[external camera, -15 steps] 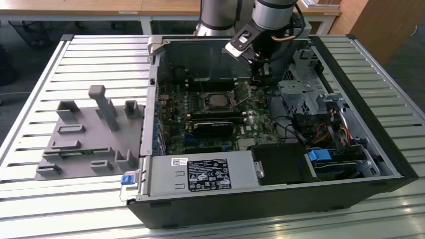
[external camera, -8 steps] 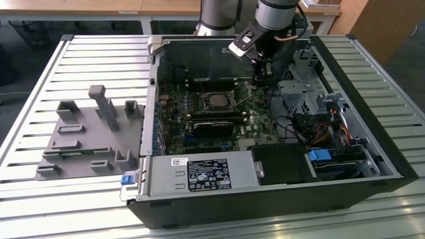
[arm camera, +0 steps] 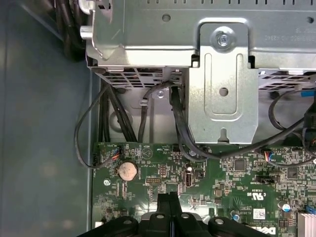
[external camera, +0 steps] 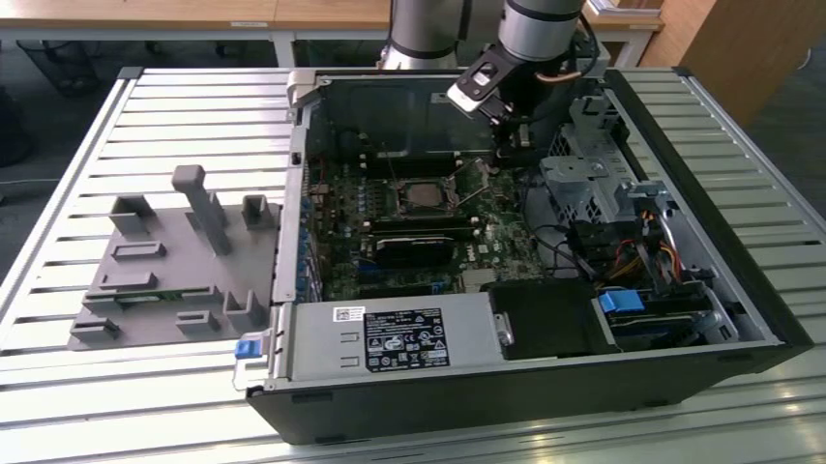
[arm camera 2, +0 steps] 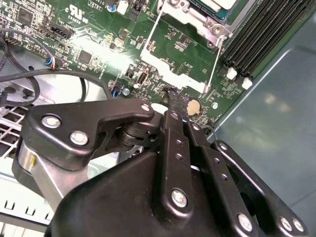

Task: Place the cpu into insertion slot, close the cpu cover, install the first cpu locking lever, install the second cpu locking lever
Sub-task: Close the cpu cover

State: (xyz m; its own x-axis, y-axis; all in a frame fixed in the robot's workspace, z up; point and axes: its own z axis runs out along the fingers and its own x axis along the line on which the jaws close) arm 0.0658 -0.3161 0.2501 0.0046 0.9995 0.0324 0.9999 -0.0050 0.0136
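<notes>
My gripper (arm camera 2: 174,98), fingers pinched together on nothing, hung close over the green board beside the insertion slot (external camera: 424,182). The cpu (arm camera 2: 219,6) sat inside it, the cpu cover (arm camera 2: 193,19) seemingly open. The locking levers (arm camera 2: 149,35) looked unlatched to me.

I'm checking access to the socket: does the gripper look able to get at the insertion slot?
Probably yes: the gripper hangs low over the board right beside the insertion slot, though the open cpu cover stands between them.
</notes>
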